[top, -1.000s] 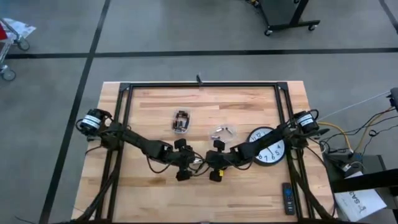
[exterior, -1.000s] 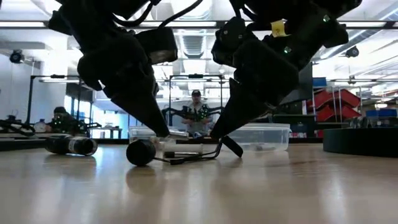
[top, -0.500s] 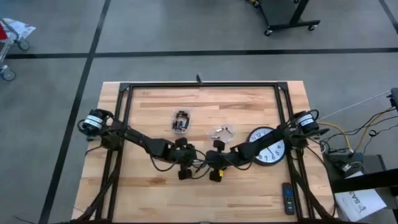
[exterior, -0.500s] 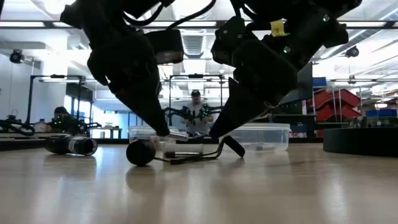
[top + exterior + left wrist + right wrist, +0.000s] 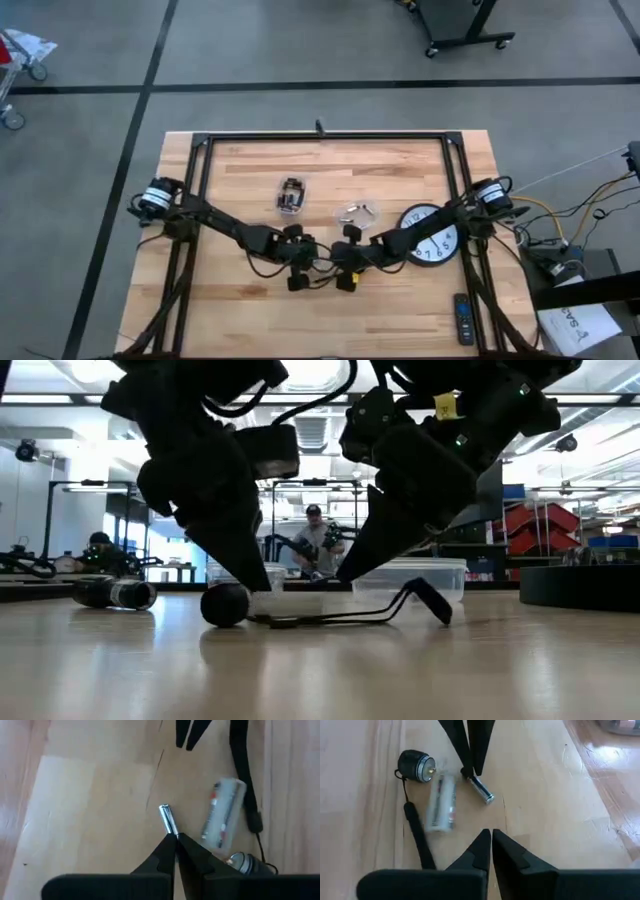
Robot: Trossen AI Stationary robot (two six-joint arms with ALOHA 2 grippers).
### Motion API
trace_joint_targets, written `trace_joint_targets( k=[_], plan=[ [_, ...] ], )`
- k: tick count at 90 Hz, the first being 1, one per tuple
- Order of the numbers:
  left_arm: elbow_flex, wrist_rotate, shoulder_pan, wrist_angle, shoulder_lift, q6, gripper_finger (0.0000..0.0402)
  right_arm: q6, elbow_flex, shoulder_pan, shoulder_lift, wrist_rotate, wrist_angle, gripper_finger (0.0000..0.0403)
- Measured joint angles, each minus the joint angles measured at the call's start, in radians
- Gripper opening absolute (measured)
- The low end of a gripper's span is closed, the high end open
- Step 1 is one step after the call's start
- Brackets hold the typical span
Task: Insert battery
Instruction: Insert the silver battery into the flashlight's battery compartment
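A small silver-and-dark battery (image 5: 168, 819) lies flat on the wooden table, and my left gripper (image 5: 176, 838) is shut on one end of it. Beside the battery lie a clear battery holder (image 5: 223, 817), a round black cap (image 5: 417, 766) and the cap's black strap (image 5: 420, 596). My right gripper (image 5: 491, 834) is shut a little way off, pointing at the battery from the opposite side with nothing between its fingers. In the high view both grippers meet at the table's middle, left (image 5: 308, 264) and right (image 5: 336, 268). My left gripper pinches the battery's dark end (image 5: 472, 778) between its two fingertips. The fingers slant down at it from the table's left side and run roughly along the battery. The battery lies flat on the table, its silver end (image 5: 164, 809) pointing away from the fingers.
A wall clock (image 5: 432, 237) lies at the right, with a remote (image 5: 463, 318) near the front right corner. A clear case (image 5: 291, 196) and a small clear piece (image 5: 357, 212) lie behind the grippers. A dark cylinder (image 5: 115, 593) lies off to the left in the low view.
My left gripper has moved a little toward the table's right edge, closer to my right gripper. The strap's free end has swung out to the right in the low view and now lies stretched out, while the cap has stayed in place.
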Motion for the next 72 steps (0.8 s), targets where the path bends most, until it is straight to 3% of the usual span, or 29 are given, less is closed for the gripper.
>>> trace_joint_targets(
  k=[55, 72],
  plan=[
    [-0.004, 0.018, -0.011, -0.035, -0.039, 0.022, 0.0000, 0.028, 0.000, 0.029, 0.000, 0.008, -0.001, 0.0000],
    [-0.023, 0.013, -0.011, -0.036, -0.039, 0.025, 0.0020, 0.035, 0.000, 0.033, 0.000, 0.007, -0.001, 0.0000]
  ],
)
